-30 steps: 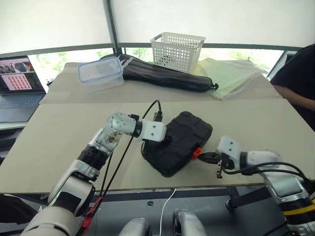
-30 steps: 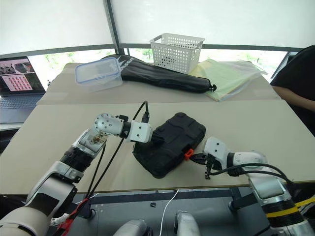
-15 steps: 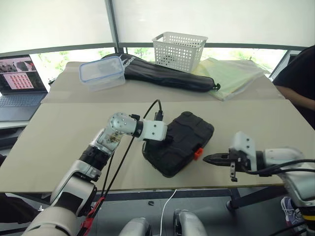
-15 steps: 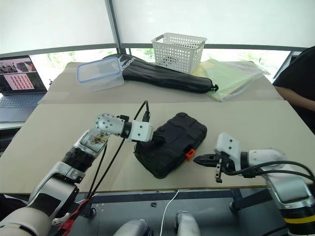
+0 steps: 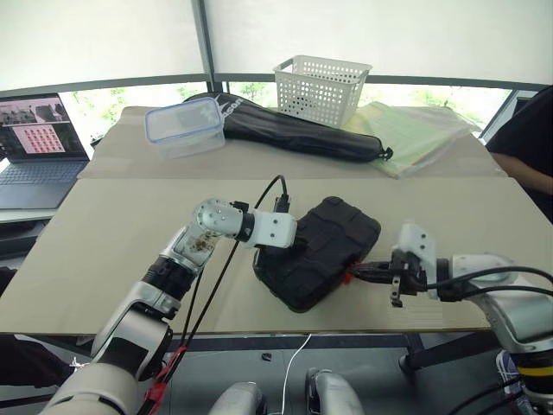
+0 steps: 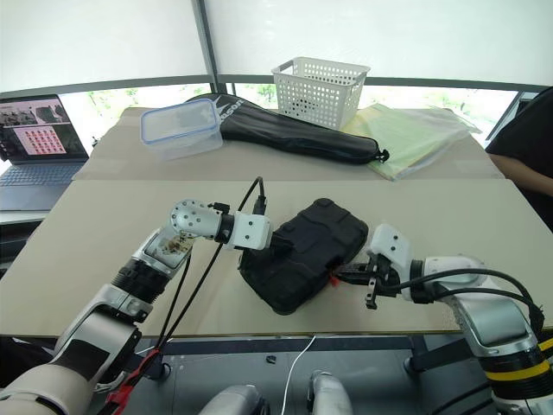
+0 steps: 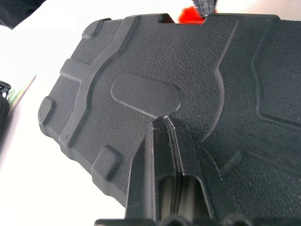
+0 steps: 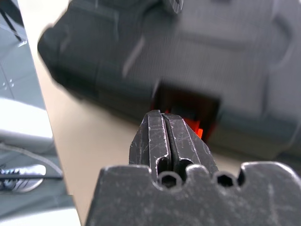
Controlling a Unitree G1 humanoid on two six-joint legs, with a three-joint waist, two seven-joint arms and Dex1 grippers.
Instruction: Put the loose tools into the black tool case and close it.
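The case (image 5: 317,252) lay shut on the desk (image 5: 104,233) with no loose tools in sight (presumably packed), left jaws (image 7: 165,123) pressed closed on its lid and right jaws (image 8: 165,123), closed and empty, just before the orange latch (image 8: 195,123), apparently still unfastened.

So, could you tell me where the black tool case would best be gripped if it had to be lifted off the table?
The black tool case lies flat and shut, too broad to span across its lid. Its thin edges are the likeliest grip. The side with the orange latch faces the right gripper, so that arm could probably pinch beside the latch, coming in level. The left gripper rests on the lid.
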